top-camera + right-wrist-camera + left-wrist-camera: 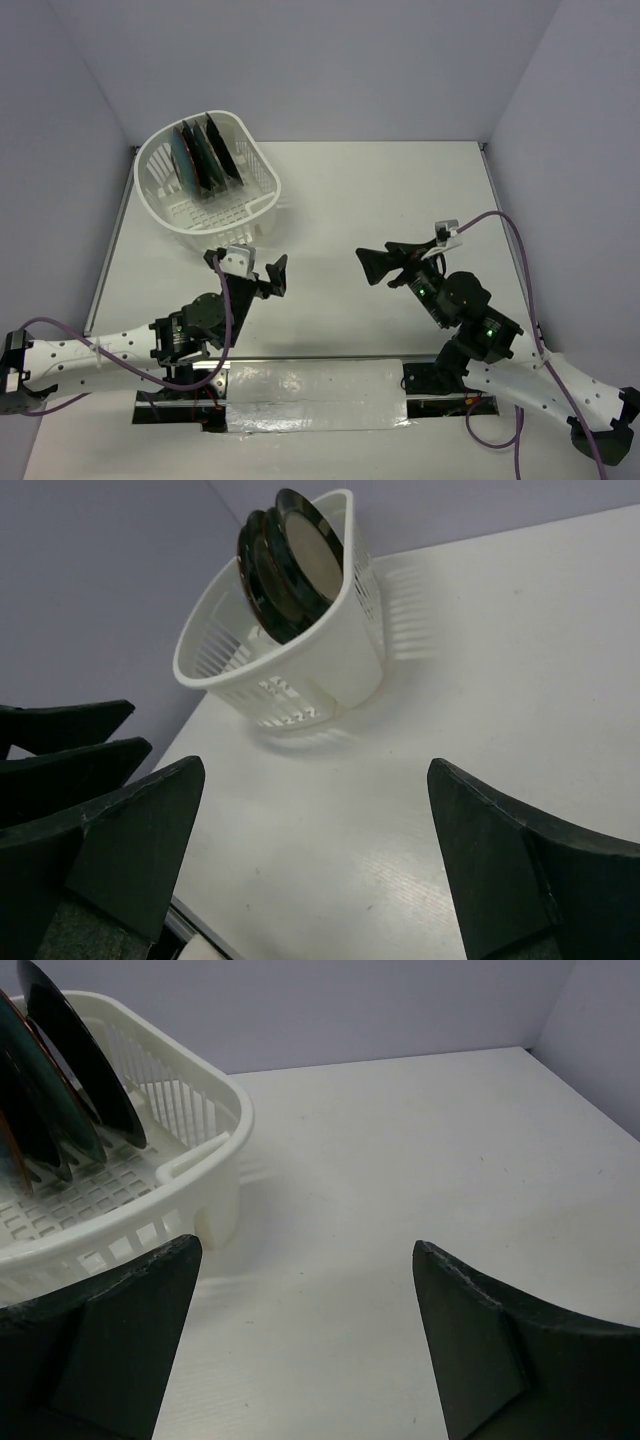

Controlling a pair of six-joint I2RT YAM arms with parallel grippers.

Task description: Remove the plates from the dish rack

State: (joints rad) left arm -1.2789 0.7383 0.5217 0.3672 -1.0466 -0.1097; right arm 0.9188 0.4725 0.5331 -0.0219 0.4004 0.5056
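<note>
At the far left corner of the surface (400, 190), the rack (262, 172) has plates in it, with both arms short of them.
The plates (205, 155) stand on edge in a tight row inside the rack. The left fingers (110, 1340) are spread wide with nothing between them, just short of the rack's near wall. The right fingers (120, 850) are equally wide and empty, well apart from the rack near mid-surface. The plates look glossy and sit close, so a finger pushed between them could knock a neighbour or pinch two at once. A grip on the rim alone may slip. If a plate catches as it lifts, the light rack could drag or tip. Both arms reaching into that one corner could also clash.
</note>
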